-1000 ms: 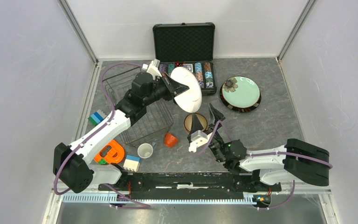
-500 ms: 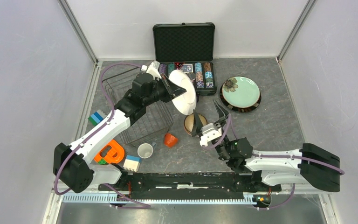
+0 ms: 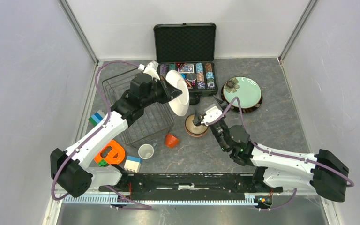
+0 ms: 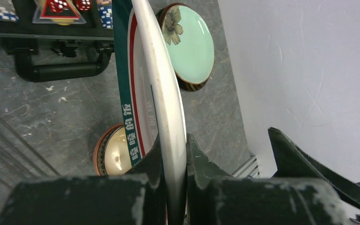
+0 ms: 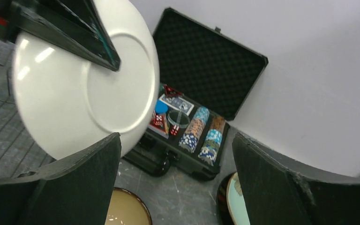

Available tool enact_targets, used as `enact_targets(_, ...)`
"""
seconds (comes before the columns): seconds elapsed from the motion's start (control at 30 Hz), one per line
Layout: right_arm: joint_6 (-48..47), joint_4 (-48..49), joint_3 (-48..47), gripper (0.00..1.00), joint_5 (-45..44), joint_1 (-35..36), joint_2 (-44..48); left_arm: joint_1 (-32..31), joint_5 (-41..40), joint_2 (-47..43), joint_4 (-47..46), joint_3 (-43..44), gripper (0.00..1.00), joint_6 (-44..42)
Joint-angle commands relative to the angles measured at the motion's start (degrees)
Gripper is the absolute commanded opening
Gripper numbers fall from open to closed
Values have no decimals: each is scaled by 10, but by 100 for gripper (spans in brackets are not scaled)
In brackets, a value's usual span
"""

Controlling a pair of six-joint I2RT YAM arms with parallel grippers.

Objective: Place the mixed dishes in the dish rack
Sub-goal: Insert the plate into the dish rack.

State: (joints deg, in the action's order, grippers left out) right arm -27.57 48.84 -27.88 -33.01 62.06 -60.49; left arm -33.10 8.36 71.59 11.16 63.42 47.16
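White Chinese characters line a teal band (image 4: 122, 93) on the white plate (image 4: 165, 93), not clearly legible.

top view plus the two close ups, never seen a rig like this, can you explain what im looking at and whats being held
Two robot arms are bolted at the near edge of a table. The wide picture comes from a fixed camera above and behind them. The other two come from a camera on each wrist, so the dark shapes at the bottom are that arm's own jaws. The left arm has its jaws shut on the rim of a white plate, held on edge next to the black wire dish rack. The right arm has its jaws open and empty, close to a tan bowl. Also on the table: a teal flower plate, an open case of poker chips, an orange cup, a white cup and an orange ring toy.
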Motion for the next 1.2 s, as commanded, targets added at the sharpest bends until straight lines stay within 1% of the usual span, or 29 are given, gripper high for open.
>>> enact_targets(0.0,90,-89,-46,92,-40,-25,-6,9,-35,-30,2,42,2,-53)
enact_targets(0.1,101,-102,-49,92,-42,-35,-10,23,-21,-37,32,66,2,-52)
enact_targets(0.17,101,-111,-51,92,-48,-38,-11,25,-35,-45,65,99,2,-74)
enact_targets(0.27,104,-124,-51,92,-58,-45,-13,27,-97,-56,127,136,2,-123)
enact_targets(0.37,114,-166,-68,92,-63,-52,-21,32,-182,-71,170,139,2,-156)
enact_targets(0.43,119,-203,-92,92,-66,-53,-32,50,-203,-78,188,136,2,-159)
enact_targets(0.57,137,-246,-117,92,-66,-53,-53,99,-194,-86,204,130,2,-166)
enact_targets(0.77,152,-255,-120,92,-47,-53,-61,153,-179,-88,218,117,2,-178)
enact_targets(0.9,148,-262,-127,92,-40,-53,-68,207,-124,-75,204,92,2,-172)
enact_targets(0.97,145,-270,-132,92,-36,-53,-71,242,-88,-53,213,99,2,-170)
enact_targets(1.0,144,-276,-135,92,-33,-53,-72,253,-86,-45,219,105,2,-174)
enact_targets(1.17,144,-280,-133,92,-31,-53,-75,260,-86,-17,210,113,2,-191)
